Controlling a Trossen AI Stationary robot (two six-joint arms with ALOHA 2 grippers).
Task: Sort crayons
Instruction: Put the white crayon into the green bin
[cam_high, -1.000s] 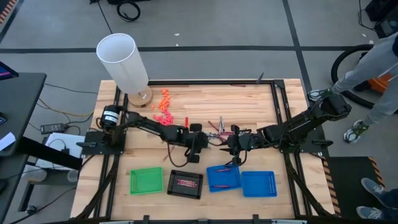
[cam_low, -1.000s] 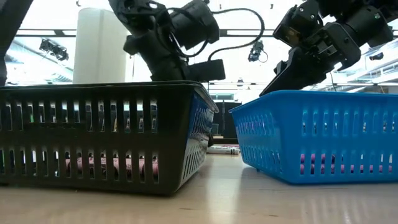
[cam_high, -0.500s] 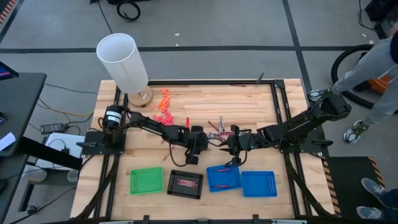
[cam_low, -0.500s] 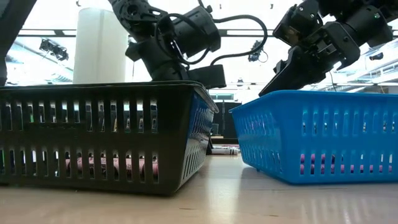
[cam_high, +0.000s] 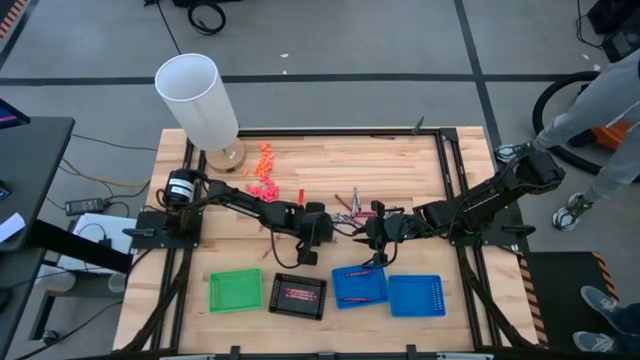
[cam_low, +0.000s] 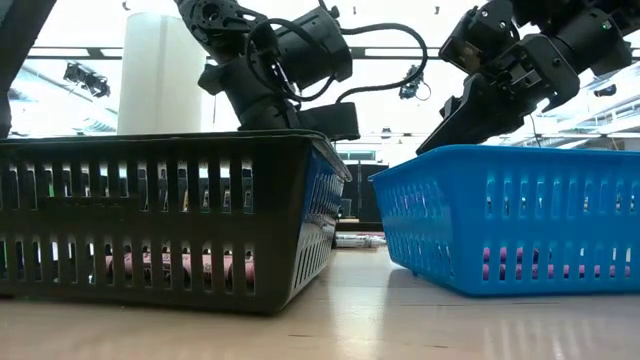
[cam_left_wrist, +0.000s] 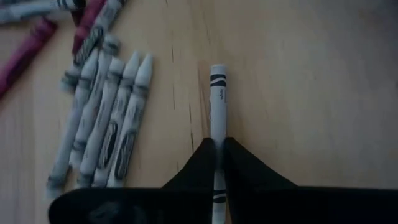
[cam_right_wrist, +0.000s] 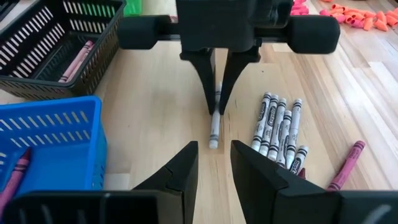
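Note:
A silver-grey crayon (cam_left_wrist: 217, 99) lies on the wooden table (cam_high: 400, 170) at its middle, with my left gripper (cam_left_wrist: 217, 155) shut on it. The right wrist view shows that gripper (cam_right_wrist: 214, 102) head-on, pointing down. Beside it lie several more silver-grey crayons (cam_left_wrist: 106, 130) in a row, with maroon crayons (cam_left_wrist: 25, 56) past them. My right gripper (cam_right_wrist: 214, 158) hangs open a little to the crayon's right, above the table, touching nothing. Pinkish crayons (cam_right_wrist: 74, 53) rest in the black tray (cam_high: 298, 295). My left gripper pinches the single silver-grey crayon about mid-length (cam_left_wrist: 217, 134) between its two fingertips (cam_right_wrist: 205, 93). The fingers come from above, slanting in from the table's left, one on each long side. The crayon lies flat on the table, its end (cam_right_wrist: 213, 143) pointing toward my right gripper.
Along the near edge stand a green tray (cam_high: 235, 290), the black tray and two blue trays (cam_high: 360, 285) (cam_high: 416, 295). A white cylinder (cam_high: 197, 100) and chunky orange and pink pieces (cam_high: 263, 170) are at the far left. A person (cam_high: 610, 110) stands off the right side.
In the low view my left hand has tipped a little steeper over the table's middle. Its fingertips are hidden behind the black tray there. My right arm has kept still.

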